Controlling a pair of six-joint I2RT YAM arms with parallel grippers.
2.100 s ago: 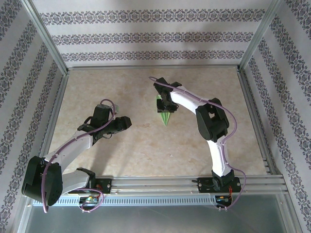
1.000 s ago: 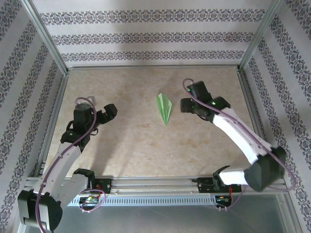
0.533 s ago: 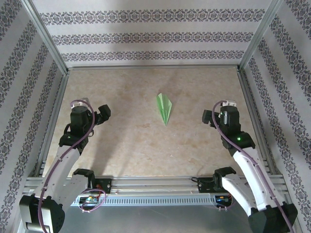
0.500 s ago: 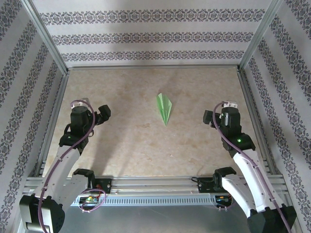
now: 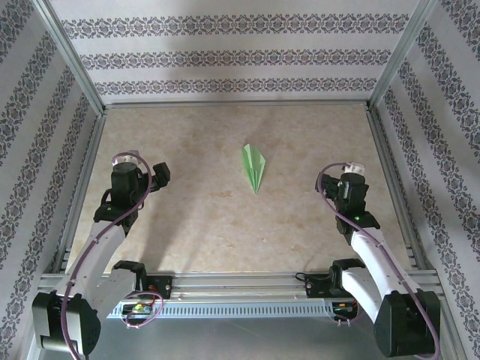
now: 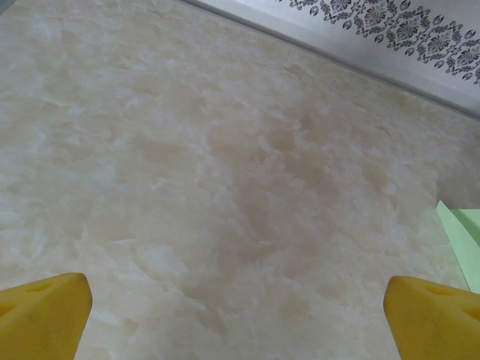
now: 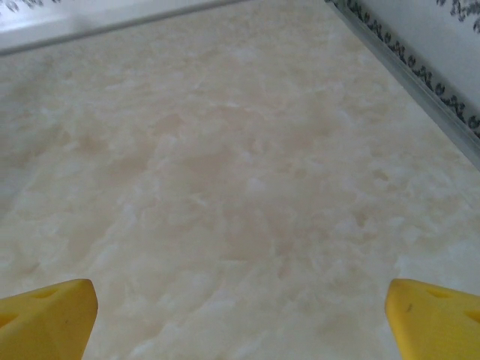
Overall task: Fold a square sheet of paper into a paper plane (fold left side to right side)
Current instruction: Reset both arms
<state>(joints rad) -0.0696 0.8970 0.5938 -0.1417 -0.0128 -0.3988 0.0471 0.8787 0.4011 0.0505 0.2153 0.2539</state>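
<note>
The light green paper plane [image 5: 253, 166] lies flat on the beige tabletop, mid-table, its point toward the near edge. A corner of the paper plane [image 6: 463, 238] peeks in at the right edge of the left wrist view. My left gripper [image 5: 159, 175] hangs well to its left, open, its yellow fingertips [image 6: 45, 315] wide apart over bare table. My right gripper [image 5: 324, 183] sits well to the plane's right, also open, with yellow fingertips [image 7: 435, 315] spread and nothing between them.
The beige mottled tabletop [image 5: 225, 217] is bounded by a metal frame [image 5: 240, 105] and patterned walls on three sides. The back wall's base [image 6: 360, 60] and the right wall's rail [image 7: 420, 82] run close by in the wrist views.
The right arm let go of the plane and pulled back to the right side. The left arm drew back toward the left. The plane stays where it was left.
</note>
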